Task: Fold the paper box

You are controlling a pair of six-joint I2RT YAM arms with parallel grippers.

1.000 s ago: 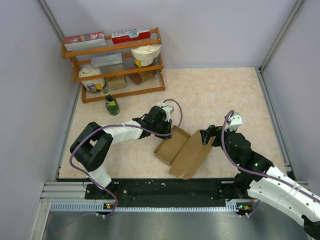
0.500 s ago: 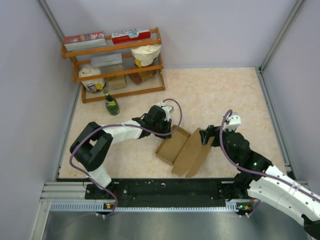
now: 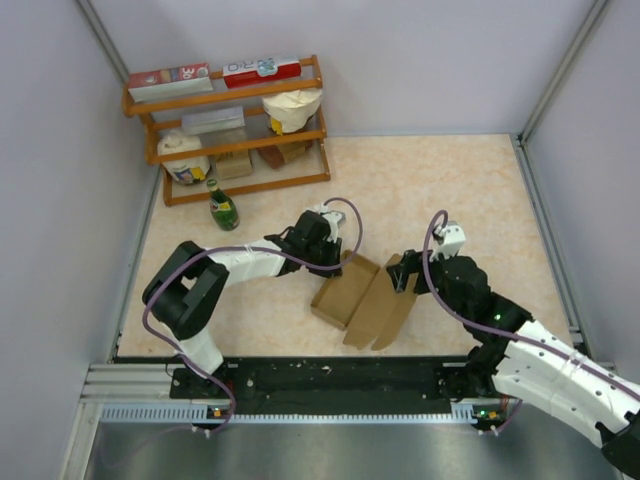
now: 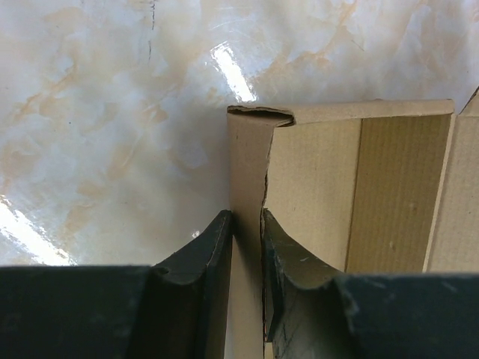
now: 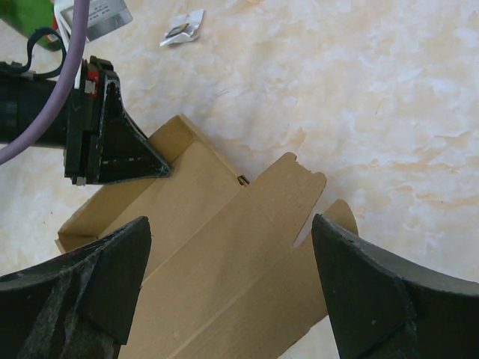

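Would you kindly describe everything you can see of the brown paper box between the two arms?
The paper box is plain brown cardboard, half folded: an open tray with upright walls, and a lid panel ending in a tab and rounded flaps. It sits on the table. The left gripper pinches one tray wall near a corner; the open right gripper hovers over the lid.
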